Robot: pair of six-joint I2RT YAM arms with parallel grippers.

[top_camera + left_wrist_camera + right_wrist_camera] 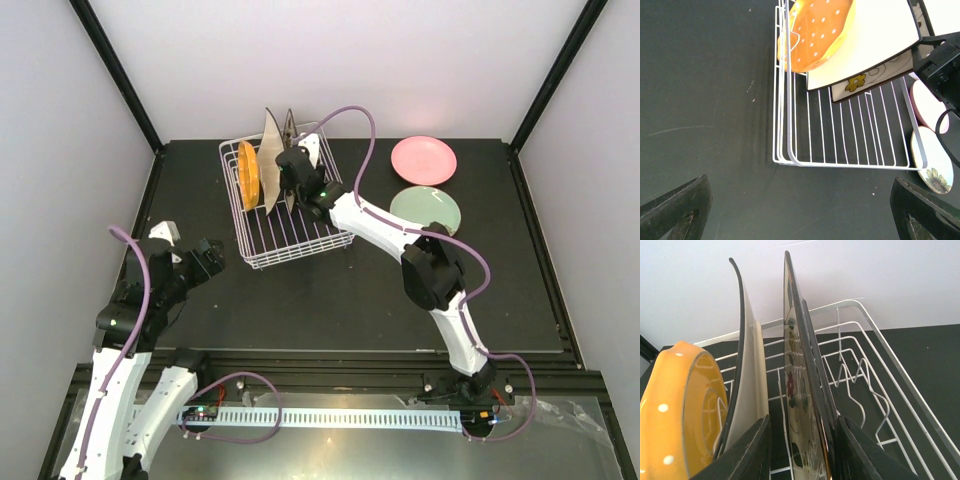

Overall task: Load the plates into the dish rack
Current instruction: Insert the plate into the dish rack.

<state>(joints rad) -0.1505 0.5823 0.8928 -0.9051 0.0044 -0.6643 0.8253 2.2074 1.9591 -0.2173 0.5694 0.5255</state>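
We log the flowered plate [797,390] upright on edge in the rack [290,240], edge-on to the right gripper [802,440] parted loosely astride it, left gripper [800,212] spread wide.

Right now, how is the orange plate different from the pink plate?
The orange plate stands on its edge in the dish rack; the pink plate lies flat on the table, outside the rack. The orange plate has white dots; the pink plate is plain. Both are round.
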